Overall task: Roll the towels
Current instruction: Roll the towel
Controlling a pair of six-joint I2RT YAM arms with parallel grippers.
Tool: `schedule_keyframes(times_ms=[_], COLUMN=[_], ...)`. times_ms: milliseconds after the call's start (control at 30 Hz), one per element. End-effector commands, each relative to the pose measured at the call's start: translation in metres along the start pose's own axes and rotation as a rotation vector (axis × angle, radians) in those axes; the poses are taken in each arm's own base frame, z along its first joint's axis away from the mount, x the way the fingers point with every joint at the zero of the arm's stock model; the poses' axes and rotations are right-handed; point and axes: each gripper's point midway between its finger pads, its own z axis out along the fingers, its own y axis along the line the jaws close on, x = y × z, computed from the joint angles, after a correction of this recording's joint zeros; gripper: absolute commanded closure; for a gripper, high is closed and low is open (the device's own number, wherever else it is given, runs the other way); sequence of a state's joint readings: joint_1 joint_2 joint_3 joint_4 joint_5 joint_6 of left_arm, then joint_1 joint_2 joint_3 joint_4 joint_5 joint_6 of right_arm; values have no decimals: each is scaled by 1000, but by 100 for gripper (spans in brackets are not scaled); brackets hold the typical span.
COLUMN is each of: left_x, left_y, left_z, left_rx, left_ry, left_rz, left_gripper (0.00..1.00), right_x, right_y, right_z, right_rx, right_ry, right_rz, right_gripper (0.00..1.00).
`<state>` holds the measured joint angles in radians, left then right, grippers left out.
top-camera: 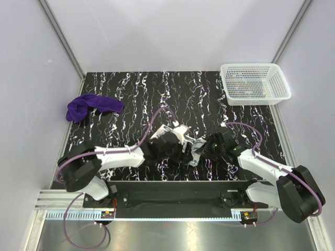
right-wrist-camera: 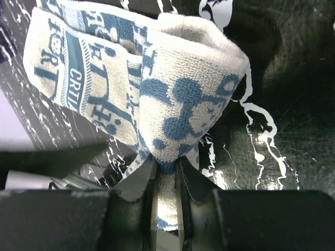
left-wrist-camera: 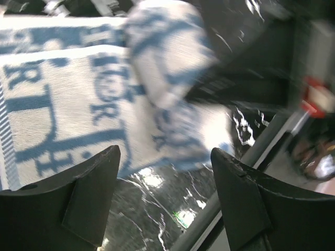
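The white towel with blue print [right-wrist-camera: 172, 94] is half rolled, and my right gripper [right-wrist-camera: 166, 167] is shut on a pinched fold at its end. In the top view this patterned towel [top-camera: 194, 150] sits between the two grippers near the table's front middle. My left gripper [left-wrist-camera: 165, 157] is open with nothing between its fingers. The printed towel [left-wrist-camera: 78, 104] lies just beyond its tips, blurred. The purple towel [top-camera: 94, 106] lies bunched at the table's far left, away from both arms.
A white mesh basket [top-camera: 255, 81] stands at the back right corner. The black marbled tabletop [top-camera: 157, 94] is walled by white panels. A metal rail [left-wrist-camera: 246, 162] runs along the table's near edge in the left wrist view.
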<state>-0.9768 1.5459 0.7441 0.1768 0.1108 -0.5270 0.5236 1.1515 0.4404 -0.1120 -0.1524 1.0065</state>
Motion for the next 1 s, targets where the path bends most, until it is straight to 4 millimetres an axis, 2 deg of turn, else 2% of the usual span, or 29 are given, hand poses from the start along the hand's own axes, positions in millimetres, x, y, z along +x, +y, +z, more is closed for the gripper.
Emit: schedule_keyframes(times_ms=[0,67,100,167,200,300,367,533,833,900,967], left_x=[-24,-23,-18,-21,-16,-13,-6,0,19,23,26], left_y=[2,-8,-20,-27,-40,-50,-49,-66,-61,-58,-55], left_z=[-19,-20,-20,-20,-20,-9,3,13,37,42,47], left_rx=[-244,-261,-254,-286,-268,-286,-309,-271,-289,-297,-312], left_ry=[-131,-149,-157,-191,-196,-198,-174,-186,-118,-110,-96], left_rz=[272,340,377,429,459,500,523,545,549,547,543], left_gripper=[25,25,25,25,24,22,22,19,21,24,32], right_x=[-8,-8,-7,-8,-7,-6,-4,-2,2,6,8], right_y=[4,2,1,2,1,2,2,3,5,5,4], right_z=[-4,-5,-4,-5,-5,-4,-4,-5,-9,-10,-11], right_rx=[67,91,104,114,121,120,118,115,104,97,94], right_ry=[-12,-3,2,5,10,22,29,40,57,67,73], right_rz=[-24,-26,-28,-34,-35,-33,-35,-34,-30,-21,-18], right_gripper=[92,92,93,93,94,95,95,95,96,97,96])
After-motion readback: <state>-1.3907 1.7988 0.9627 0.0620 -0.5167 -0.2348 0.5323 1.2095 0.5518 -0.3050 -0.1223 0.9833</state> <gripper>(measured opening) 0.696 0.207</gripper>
